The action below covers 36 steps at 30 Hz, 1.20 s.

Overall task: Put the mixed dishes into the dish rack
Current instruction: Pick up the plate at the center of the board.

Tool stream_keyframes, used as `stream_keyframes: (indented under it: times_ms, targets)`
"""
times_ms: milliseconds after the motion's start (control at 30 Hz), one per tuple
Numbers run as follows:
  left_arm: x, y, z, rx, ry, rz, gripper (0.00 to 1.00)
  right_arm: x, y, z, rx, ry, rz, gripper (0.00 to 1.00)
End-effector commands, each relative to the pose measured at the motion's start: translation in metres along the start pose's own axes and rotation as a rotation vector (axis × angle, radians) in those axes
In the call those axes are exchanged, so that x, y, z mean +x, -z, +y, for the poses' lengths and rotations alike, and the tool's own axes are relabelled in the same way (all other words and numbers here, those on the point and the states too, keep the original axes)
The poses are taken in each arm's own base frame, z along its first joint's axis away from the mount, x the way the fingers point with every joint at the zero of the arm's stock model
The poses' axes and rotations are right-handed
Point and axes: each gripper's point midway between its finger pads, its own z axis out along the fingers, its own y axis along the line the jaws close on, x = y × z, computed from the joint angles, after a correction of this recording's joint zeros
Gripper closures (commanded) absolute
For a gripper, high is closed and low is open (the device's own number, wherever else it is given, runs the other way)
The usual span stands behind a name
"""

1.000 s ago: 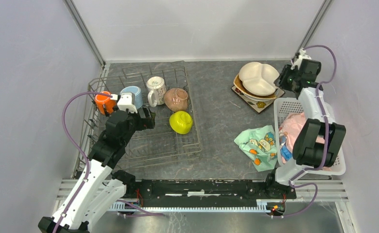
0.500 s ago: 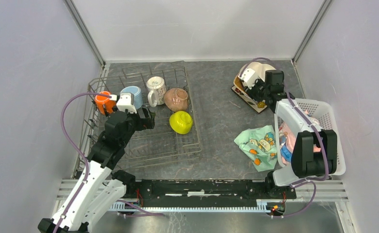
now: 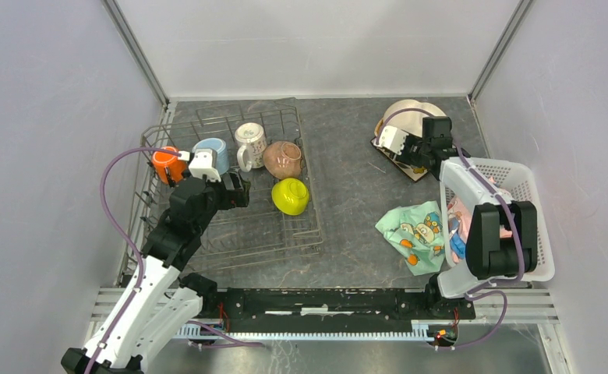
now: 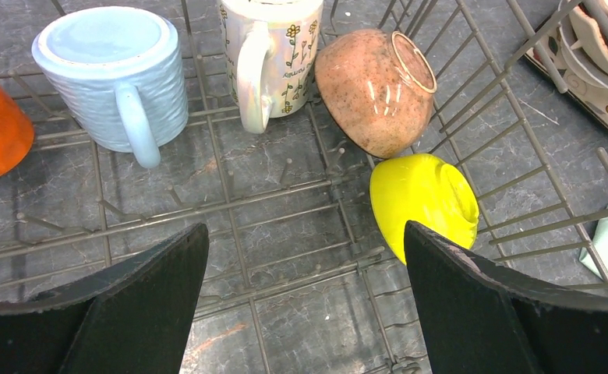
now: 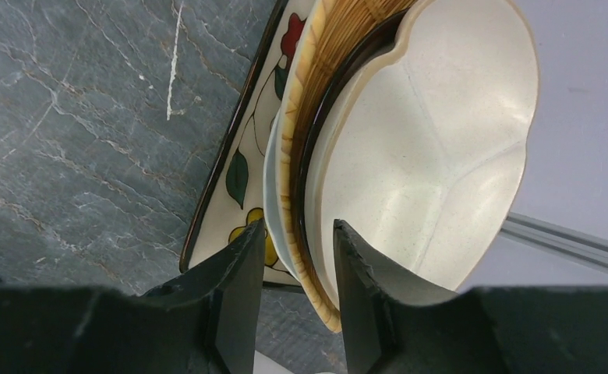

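From above, the dish rack [image 3: 238, 234] sits on the left of the grey worktop [image 3: 348, 195]. Along its far side stand the orange mug [image 3: 163, 165], the light-blue mug [image 3: 215, 149] and the white patterned mug [image 3: 250, 144]. The tan bowl [image 3: 284, 158] lies on its side just right of them, and the lime-green bowl [image 3: 290, 195] is nearer, by the rack's right wall. The left hand [image 3: 231, 191] hangs over the rack floor, its fingers pointing right beyond its wrist. At far right the right hand [image 3: 407, 149] lies across the plate stack and covers most of it. Only the cream three-section plate [image 3: 410, 111], the left edge of the woven tan plate and part of the flowered square plate [image 3: 415, 170] show. The right arm crosses the white basket [image 3: 519, 179], where a pink cloth [image 3: 463, 206] is mostly hidden. A teal cloth [image 3: 414, 234] lies just left of the basket

In the left wrist view, the left hand is spread wide over bare wires with nothing between its fingers. The orange mug is cut off at the left edge, and the plate stack is a sliver at top right

In the right wrist view, the right hand is narrow and straddles the stack's edge. The rims of the woven tan plate [image 5: 340, 47] and the white plate [image 5: 273, 183] run into the gap, with the cream plate on top. The fingers hide any contact, so I cannot tell whether they grip
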Motion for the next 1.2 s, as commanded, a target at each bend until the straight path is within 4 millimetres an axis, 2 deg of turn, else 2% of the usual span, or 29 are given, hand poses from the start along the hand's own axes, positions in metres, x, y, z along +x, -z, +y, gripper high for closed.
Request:
stream_keyframes:
  times_ms: [0,100,267,567,600,700,867,1167]
  targets:
    - [-0.009,-0.004,-0.002,0.010,-0.022,-0.037,0.00,-0.003,-0.004,-0.015,0.051,0.066,-0.008,0.57]
    - [-0.008,-0.005,-0.003,0.011,-0.023,-0.033,0.00,0.004,-0.007,-0.019,0.097,0.083,0.019,0.58]
    - [-0.009,-0.005,-0.004,0.017,-0.023,-0.032,0.00,0.009,-0.017,-0.014,0.097,0.114,0.034,0.65]
    - [-0.009,-0.004,-0.004,0.017,-0.023,-0.036,0.00,0.021,-0.027,-0.003,0.111,0.137,0.069,0.66]
    - [-0.008,-0.004,-0.004,0.018,-0.023,-0.033,0.00,0.019,-0.028,-0.007,0.134,0.143,0.062,0.68]
    - [-0.010,-0.003,-0.003,0.015,-0.022,-0.039,0.00,0.019,-0.032,0.000,0.118,0.146,0.044,0.76]
    - [-0.010,-0.003,-0.003,0.017,-0.022,-0.040,0.00,0.010,-0.027,0.001,0.108,0.147,0.006,0.98]
    - [-0.009,-0.004,-0.004,0.022,-0.023,-0.036,0.00,-0.022,-0.004,-0.026,0.183,0.135,-0.093,1.00]
